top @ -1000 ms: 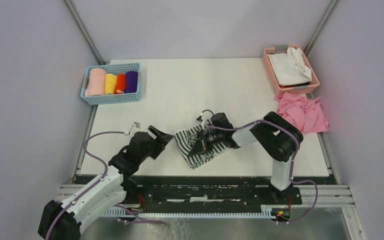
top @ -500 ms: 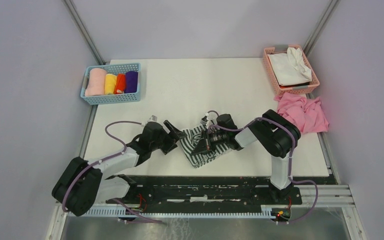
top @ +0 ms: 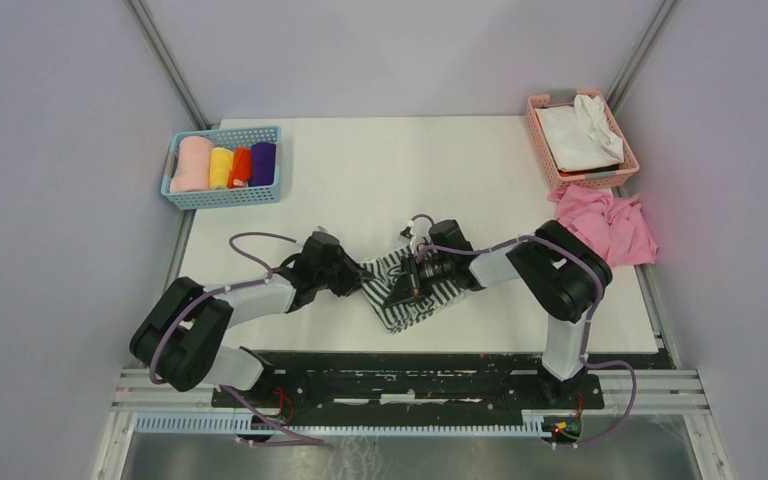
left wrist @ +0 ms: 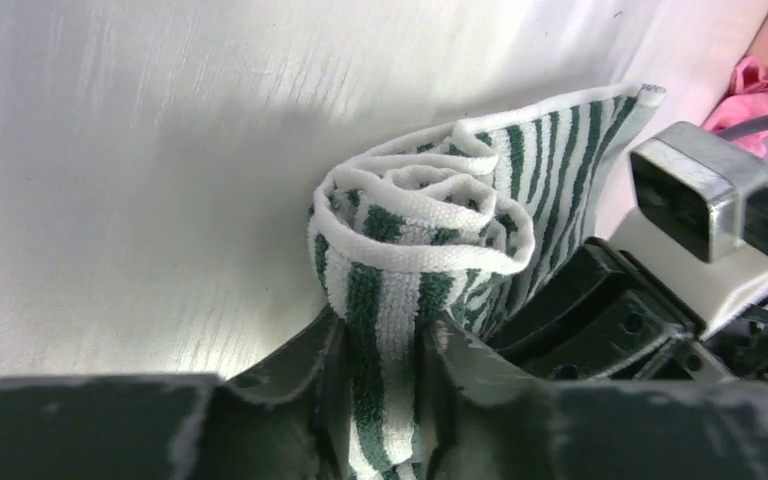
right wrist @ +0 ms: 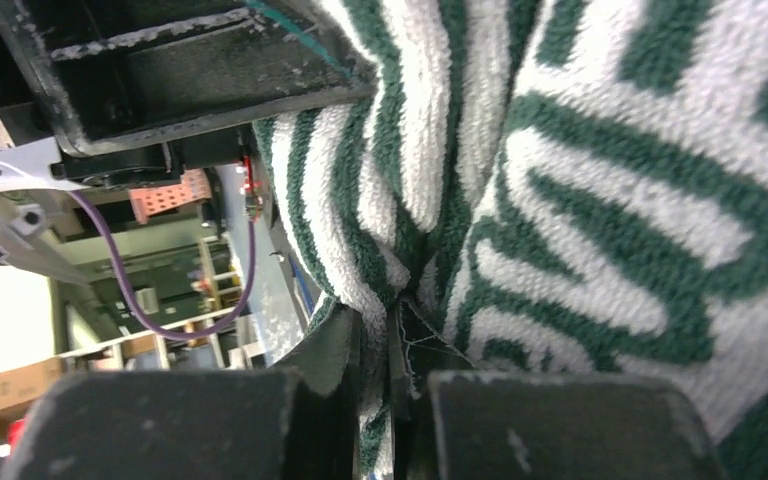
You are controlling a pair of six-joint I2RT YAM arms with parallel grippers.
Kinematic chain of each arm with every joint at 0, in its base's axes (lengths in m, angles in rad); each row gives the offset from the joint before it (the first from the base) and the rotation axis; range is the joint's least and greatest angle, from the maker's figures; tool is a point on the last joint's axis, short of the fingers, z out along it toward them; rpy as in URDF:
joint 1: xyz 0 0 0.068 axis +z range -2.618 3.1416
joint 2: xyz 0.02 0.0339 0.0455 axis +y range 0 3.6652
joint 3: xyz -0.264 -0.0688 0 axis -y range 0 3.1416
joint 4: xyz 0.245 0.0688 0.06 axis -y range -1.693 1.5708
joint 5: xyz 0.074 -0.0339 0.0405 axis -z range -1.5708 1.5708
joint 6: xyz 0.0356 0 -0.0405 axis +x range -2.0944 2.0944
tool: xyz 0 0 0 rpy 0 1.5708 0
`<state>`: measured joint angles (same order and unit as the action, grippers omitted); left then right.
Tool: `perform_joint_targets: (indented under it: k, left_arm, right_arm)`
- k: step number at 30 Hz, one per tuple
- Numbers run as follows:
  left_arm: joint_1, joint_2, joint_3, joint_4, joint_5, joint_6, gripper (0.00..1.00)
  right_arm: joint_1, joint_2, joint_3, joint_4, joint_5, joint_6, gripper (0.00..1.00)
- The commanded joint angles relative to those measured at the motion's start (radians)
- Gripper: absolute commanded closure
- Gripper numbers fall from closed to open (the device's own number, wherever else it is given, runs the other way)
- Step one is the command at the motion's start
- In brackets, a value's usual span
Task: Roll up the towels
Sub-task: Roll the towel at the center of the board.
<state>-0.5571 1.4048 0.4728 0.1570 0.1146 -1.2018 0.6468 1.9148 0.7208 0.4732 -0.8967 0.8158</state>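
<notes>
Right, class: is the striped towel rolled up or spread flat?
Rolled, at least at this end: the striped towel shows a spiral of layers in the left wrist view.

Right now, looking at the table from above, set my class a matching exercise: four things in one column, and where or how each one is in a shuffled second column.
Column one
1 striped towel
2 blue basket
3 pink basket
4 pink cloth

Column two
A holds a white cloth
B crumpled at the right edge of the table
C pinched by left tool and right tool
D holds four rolled cloths

Pairs: 1-C, 2-D, 3-A, 4-B
</notes>
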Motion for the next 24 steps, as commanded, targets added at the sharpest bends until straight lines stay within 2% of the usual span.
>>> perform_joint_targets:
  k: [1, 5, 9, 11, 15, 20, 22, 24]
  left_arm:
    - [0.003, -0.04, 0.042, -0.192, -0.185, -0.019, 0.83]
    - [0.004, -0.185, 0.015, -0.343, -0.341, -0.101, 0.97]
    - [0.005, -0.317, -0.045, -0.455, -0.433, -0.199, 0.97]
    - [0.005, -0.344, -0.074, -0.446, -0.433, -0.219, 0.97]
    - [0.005, -0.284, -0.056, -0.451, -0.413, -0.221, 0.97]
    - [0.005, -0.209, 0.019, -0.51, -0.405, -0.203, 0.97]
    - [0.005, -0.207, 0.028, -0.525, -0.406, -0.208, 0.97]
    - [0.004, -0.215, 0.025, -0.529, -0.4, -0.219, 0.97]
  right_arm:
    - [0.006, -0.068, 0.083, -0.365, 0.183, -0.261, 0.87]
    - [0.032, -0.095, 0.247, -0.649, 0.28, -0.455, 0.87]
    - [0.063, -0.079, 0.407, -0.849, 0.412, -0.617, 0.9]
    - [0.076, -0.088, 0.442, -0.883, 0.422, -0.649, 0.87]
    - [0.159, -0.136, 0.476, -0.94, 0.515, -0.712, 0.77]
    - [0.248, -0.184, 0.451, -0.911, 0.634, -0.695, 0.66]
    - [0.279, -0.205, 0.429, -0.892, 0.694, -0.687, 0.56]
    - [0.3, -0.224, 0.403, -0.858, 0.716, -0.677, 0.55]
